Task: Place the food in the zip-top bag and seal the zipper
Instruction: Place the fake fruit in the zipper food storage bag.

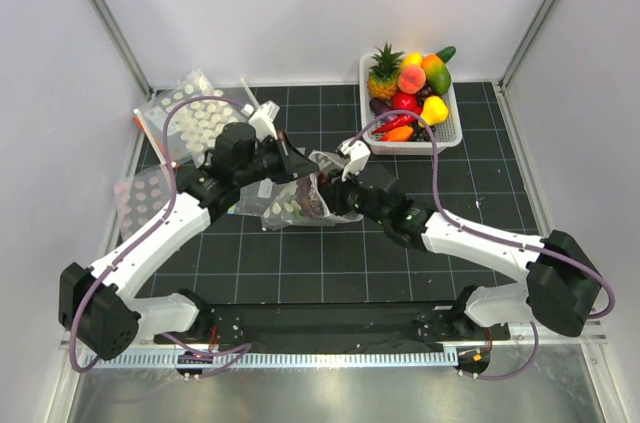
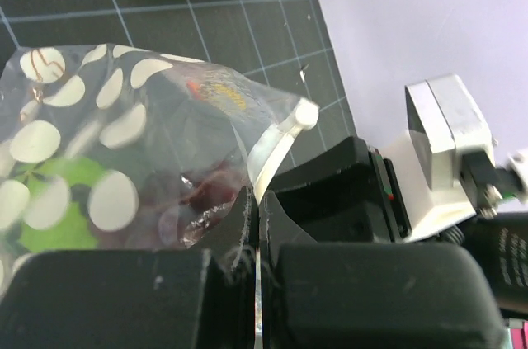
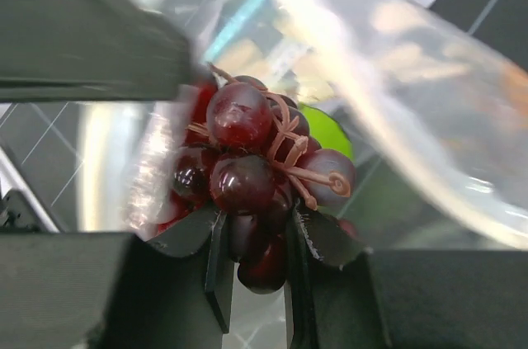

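Observation:
The zip-top bag point(image 1: 300, 198), clear with white dots, lies at mid table between both arms. My left gripper point(image 1: 297, 169) is shut on its mouth edge; in the left wrist view point(image 2: 258, 217) the white zipper point(image 2: 272, 144) runs up from the closed jaws. My right gripper point(image 1: 335, 198) is shut on a bunch of dark purple grapes point(image 3: 252, 176) and holds it inside the bag's open mouth. A green round piece point(image 3: 326, 130) sits in the bag behind the grapes and shows through the plastic in the left wrist view point(image 2: 54, 217).
A white basket point(image 1: 450, 138) at the back right holds a toy pineapple point(image 1: 383, 73), a peach, a red pepper and other fruits. Larger dotted clear sheets point(image 1: 195, 118) lie at the back left. Grey walls close in both sides.

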You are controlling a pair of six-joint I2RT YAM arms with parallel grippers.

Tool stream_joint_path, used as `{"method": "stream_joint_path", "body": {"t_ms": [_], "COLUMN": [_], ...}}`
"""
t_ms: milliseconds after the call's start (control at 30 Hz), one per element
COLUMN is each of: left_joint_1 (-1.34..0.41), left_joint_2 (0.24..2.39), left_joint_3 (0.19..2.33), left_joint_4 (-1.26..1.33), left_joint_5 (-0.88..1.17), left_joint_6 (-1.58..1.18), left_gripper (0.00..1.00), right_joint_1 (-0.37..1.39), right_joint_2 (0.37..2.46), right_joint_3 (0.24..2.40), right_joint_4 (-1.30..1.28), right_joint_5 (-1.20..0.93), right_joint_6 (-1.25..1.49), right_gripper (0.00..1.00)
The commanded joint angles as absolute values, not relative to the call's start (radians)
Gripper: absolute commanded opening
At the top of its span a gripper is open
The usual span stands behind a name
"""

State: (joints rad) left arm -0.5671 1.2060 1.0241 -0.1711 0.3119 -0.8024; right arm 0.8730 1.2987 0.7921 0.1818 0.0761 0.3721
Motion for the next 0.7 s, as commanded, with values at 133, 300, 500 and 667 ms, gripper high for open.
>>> {"method": "stream_joint_path", "body": {"t_ms": [133, 300, 500, 667], "left_joint_1": [-0.568, -0.568, -0.561, -0.517], "left_joint_2": [1.221, 1.195, 1.212, 1.226], "left_joint_3": [1.026, 0.986, 0.977, 0.945], "left_joint_4": [-0.071, -0.005, 0.003, 0.009], "left_joint_5": [0.406, 0.436, 0.405, 0.377], "left_joint_6": [-0.824, -0.879, -0.867, -0.877], "left_gripper": [0.0, 0.0, 0.0, 0.0], "right_joint_1": [0.858, 0.792, 0.79, 0.793], "right_joint_2": [1.356, 1.382, 1.301, 1.203], "right_joint_3": [0.828, 0.81, 0.818, 0.842], "right_joint_4": [0.322, 0.388, 0.286, 0.144], "right_joint_5": [0.012, -0.078, -0.02, 0.083], "right_joint_6": [0.374, 0.42, 0.413, 0.422], "right_gripper": [0.09, 0.26, 0.79, 0.66]}}
